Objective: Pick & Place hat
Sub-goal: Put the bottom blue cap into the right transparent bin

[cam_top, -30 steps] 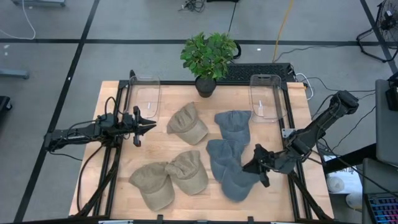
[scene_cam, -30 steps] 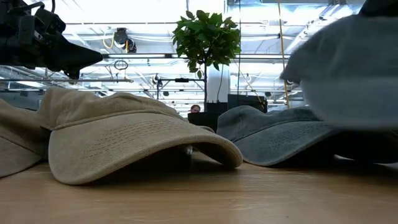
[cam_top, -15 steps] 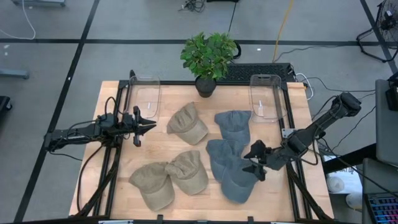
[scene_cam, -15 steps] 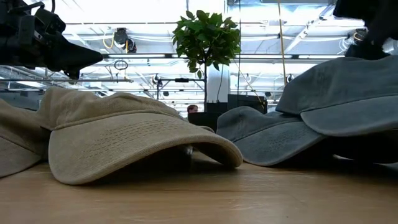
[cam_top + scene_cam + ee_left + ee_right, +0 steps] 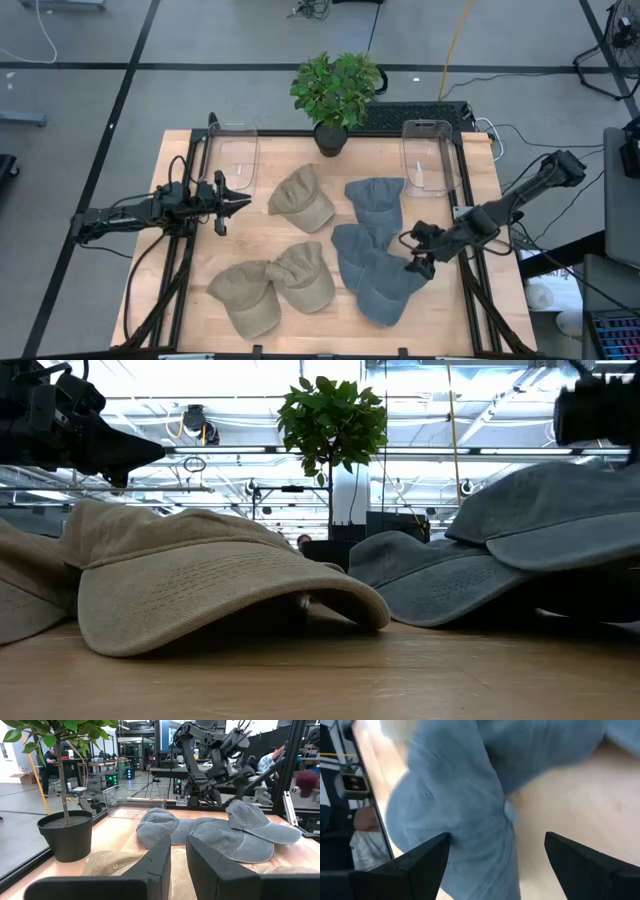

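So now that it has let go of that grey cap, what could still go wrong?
The dropped grey cap lies partly on another grey cap, so it might slide or make the next pick grab two. The right gripper, jaws open, hangs close over the cap's edge and could snag the fabric while pulling away.

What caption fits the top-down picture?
Right gripper open beside the stacked blue hats; left gripper waits near tan hats.

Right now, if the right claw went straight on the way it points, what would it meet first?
Most likely the grey hat. The right claw is open and points toward the table's middle, and its wrist view is filled by that hat just ahead of the fingers. Depth is unclear, so it might pass just above the hat.
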Tool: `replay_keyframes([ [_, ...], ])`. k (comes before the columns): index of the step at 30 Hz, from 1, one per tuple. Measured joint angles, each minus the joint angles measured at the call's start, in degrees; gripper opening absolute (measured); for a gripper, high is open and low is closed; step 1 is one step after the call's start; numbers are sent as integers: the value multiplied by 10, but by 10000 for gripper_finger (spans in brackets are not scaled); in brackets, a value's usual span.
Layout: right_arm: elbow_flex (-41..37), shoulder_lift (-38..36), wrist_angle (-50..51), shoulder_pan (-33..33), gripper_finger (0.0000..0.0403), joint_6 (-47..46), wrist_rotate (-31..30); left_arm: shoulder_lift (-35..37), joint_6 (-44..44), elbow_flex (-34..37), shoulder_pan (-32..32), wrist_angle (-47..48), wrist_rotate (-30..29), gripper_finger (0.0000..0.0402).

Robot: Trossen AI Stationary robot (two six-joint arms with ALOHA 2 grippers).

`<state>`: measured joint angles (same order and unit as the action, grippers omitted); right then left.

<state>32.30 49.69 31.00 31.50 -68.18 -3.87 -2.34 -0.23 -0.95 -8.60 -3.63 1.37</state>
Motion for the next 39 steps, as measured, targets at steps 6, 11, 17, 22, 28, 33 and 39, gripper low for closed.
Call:
replay_keyframes([
  [6,-114,-1,-154,1,318,-59,56,0,0,0,0,0,0,67],
  [11,-220,-2,-447,1,318,-65,73,0,0,0,0,0,0,67],
  [17,-296,-2,-713,1,318,-57,69,0,0,0,0,0,0,67],
  [22,-291,-2,-754,0,318,3,66,0,0,0,0,0,0,67],
  [28,-265,-3,-706,0,318,45,54,0,0,0,0,0,0,67],
  [33,-242,4,-617,0,318,84,25,0,0,0,0,1,0,67],
  [39,-196,31,-532,0,318,97,20,0,0,0,0,0,0,67],
])
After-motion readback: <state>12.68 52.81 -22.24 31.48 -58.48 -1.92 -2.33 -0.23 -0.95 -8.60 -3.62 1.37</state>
